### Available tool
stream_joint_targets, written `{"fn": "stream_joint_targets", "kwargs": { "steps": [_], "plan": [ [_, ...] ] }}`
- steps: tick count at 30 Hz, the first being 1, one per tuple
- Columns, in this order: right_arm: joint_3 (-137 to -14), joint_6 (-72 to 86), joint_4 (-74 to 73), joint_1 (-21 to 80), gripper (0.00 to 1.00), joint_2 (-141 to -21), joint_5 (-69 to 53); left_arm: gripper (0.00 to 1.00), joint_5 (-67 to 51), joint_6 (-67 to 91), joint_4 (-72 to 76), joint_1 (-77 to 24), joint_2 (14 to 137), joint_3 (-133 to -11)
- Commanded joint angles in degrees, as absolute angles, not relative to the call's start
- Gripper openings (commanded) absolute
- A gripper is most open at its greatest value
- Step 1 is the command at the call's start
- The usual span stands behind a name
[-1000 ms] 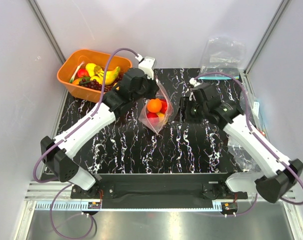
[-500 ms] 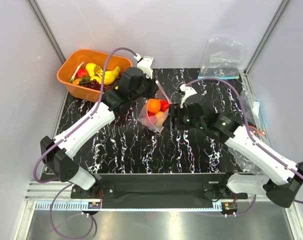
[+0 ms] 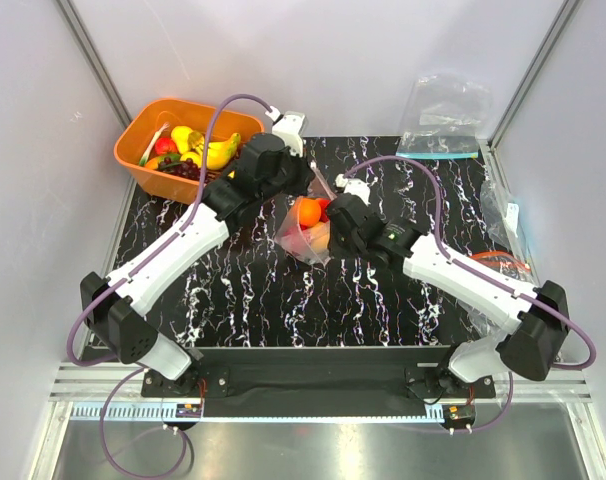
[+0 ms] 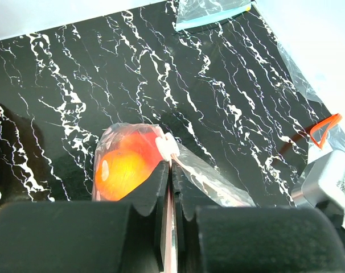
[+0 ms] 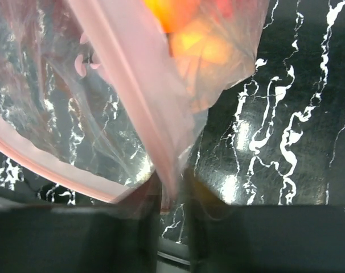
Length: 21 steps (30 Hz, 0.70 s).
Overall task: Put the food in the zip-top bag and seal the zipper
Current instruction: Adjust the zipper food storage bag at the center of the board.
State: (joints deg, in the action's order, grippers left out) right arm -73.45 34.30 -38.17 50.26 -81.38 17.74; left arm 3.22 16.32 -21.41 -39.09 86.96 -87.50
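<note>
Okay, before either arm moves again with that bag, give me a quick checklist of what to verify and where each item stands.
1. Food inside the zip-top bag: ok, seen through the plastic.
2. Left gripper pinching the bag's mouth edge: ok, shut on it.
3. Zipper running between the fingers of the right gripper: ok.
4. Right gripper clamped firmly: not yet, it is still closing.
5. Zipper sealed: not ok, its two strips stand apart.
</note>
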Motion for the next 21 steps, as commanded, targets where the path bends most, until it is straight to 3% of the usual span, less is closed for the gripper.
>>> {"fn": "stream_joint_targets", "kwargs": {
  "steps": [1,2,3,16,21],
  "plan": [
    [-73.22,36.12,-35.95,50.63,0.12,-80.42,20.92,0.07,1.85,15.73,-19.95,-38.5,86.04,-88.07],
    [-73.3,36.21,-36.38,50.63,0.03,-80.16,20.74,0.07,1.85,15.65,-19.78,-38.5,86.22,-87.98],
    [-73.56,36.3,-38.39,50.71,0.0,-79.63,20.66,0.07,1.76,15.47,-19.69,-38.41,86.31,-87.8],
    [-104.04,27.51,-69.51,50.63,0.0,-83.05,13.36,0.02,2.81,13.45,-26.27,-36.91,86.49,-94.39],
    [-103.11,25.75,-72.17,50.63,0.0,-84.56,11.43,0.02,3.52,13.27,-28.3,-36.83,82.54,-93.35]
  ]
}}
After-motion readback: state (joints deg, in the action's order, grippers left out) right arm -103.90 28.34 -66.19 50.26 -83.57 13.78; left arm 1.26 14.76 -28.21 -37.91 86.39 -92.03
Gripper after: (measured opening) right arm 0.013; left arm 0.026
